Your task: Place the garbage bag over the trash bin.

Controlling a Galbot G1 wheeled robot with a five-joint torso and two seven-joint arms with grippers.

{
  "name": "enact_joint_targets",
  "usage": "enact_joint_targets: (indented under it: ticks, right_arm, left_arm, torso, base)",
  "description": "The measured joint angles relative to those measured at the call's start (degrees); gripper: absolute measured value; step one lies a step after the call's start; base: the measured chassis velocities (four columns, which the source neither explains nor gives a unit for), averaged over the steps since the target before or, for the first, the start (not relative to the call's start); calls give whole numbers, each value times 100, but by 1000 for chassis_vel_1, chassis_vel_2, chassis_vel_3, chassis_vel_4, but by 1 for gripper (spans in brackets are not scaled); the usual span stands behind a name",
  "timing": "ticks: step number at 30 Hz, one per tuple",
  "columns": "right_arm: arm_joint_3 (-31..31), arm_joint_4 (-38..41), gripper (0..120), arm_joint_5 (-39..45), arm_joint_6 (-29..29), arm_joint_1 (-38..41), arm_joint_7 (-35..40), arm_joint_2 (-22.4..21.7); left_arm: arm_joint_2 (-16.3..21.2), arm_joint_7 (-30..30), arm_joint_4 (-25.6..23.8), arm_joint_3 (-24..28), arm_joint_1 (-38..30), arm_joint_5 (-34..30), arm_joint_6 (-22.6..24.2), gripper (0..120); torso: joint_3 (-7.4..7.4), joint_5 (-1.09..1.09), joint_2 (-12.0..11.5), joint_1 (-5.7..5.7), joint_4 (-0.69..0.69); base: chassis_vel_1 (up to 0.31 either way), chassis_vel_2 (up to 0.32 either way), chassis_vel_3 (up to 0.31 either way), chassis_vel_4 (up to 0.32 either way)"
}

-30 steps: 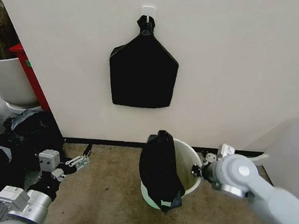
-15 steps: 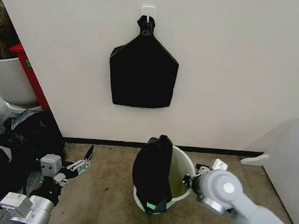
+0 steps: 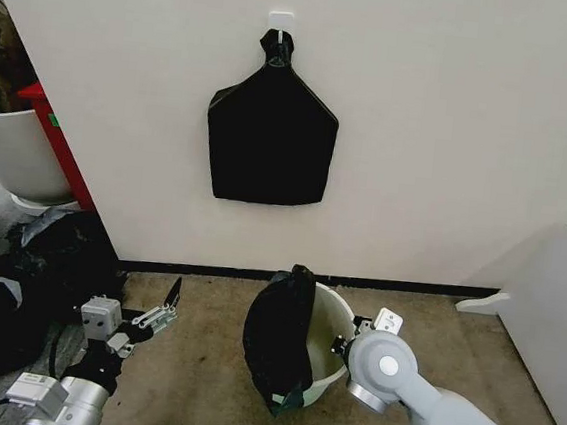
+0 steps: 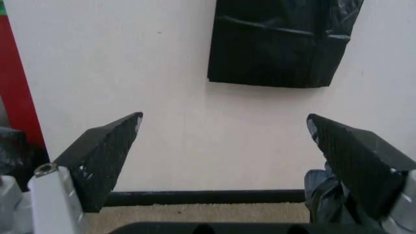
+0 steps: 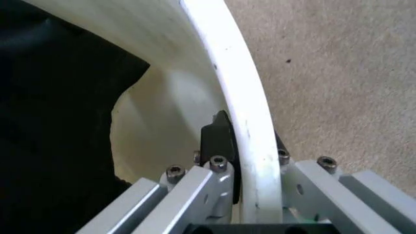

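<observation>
The trash bin (image 3: 330,330), a small white bucket, stands tilted on the carpet below the wall. The glossy black garbage bag (image 3: 276,344) hangs over its left side and partly into its mouth. My right gripper (image 3: 344,345) is shut on the bin's right rim. In the right wrist view the right gripper (image 5: 250,146) has one finger inside the trash bin's rim (image 5: 239,92) and one outside it, with the garbage bag (image 5: 52,122) across the opening. My left gripper (image 3: 162,302) hovers open to the left of the bin, apart from it. In the left wrist view the left gripper (image 4: 224,146) holds nothing.
A flat black bag (image 3: 271,131) with a knotted top hangs from a wall hook. A large white planter pot (image 3: 13,151) and bulky black sacks (image 3: 15,287) crowd the left. A white panel (image 3: 556,299) stands at the right. Bare carpet (image 3: 198,365) lies between my left gripper and the bin.
My right gripper has pulled the bin, with the bag on it, leftward and closer to me. My left gripper has edged slightly to the right. The wall bag has not shifted.
</observation>
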Motion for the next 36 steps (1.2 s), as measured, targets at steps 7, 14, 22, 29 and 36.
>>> enact_joint_targets:
  ticks: [7, 14, 22, 29, 36]
  right_arm:
    - [-46, -138, 0, -72, -21, -2, -21, 77]
    - [-58, -202, 5, -93, -112, -14, -67, 92]
    - [-68, -218, 29, -96, -126, -1, -88, 104]
    - [-53, -25, 55, -44, -142, 90, -90, -68]
    - [143, 245, 84, -6, -197, 152, -138, -300]
  left_arm:
    - [13, 4, 18, 0, -24, -1, 0, 100]
    - [40, 26, 44, -1, -47, -23, 1, 100]
    - [76, 79, 53, -2, -75, -97, -23, 100]
    - [133, 92, 52, -4, -116, -144, -34, 100]
    - [275, 17, 53, 11, -172, -189, 56, 100]
  torso:
    - [0, 1, 0, 0, 0]
    - [0, 0, 0, 0, 0]
    - [0, 0, 0, 0, 0]
    - [0, 1, 0, 0, 0]
    - [0, 1, 0, 0, 0]
  base:
    - [0, 0, 0, 0]
    - [0, 0, 0, 0]
    - [0, 0, 0, 0]
    - [0, 0, 0, 0]
    - [0, 0, 0, 0]
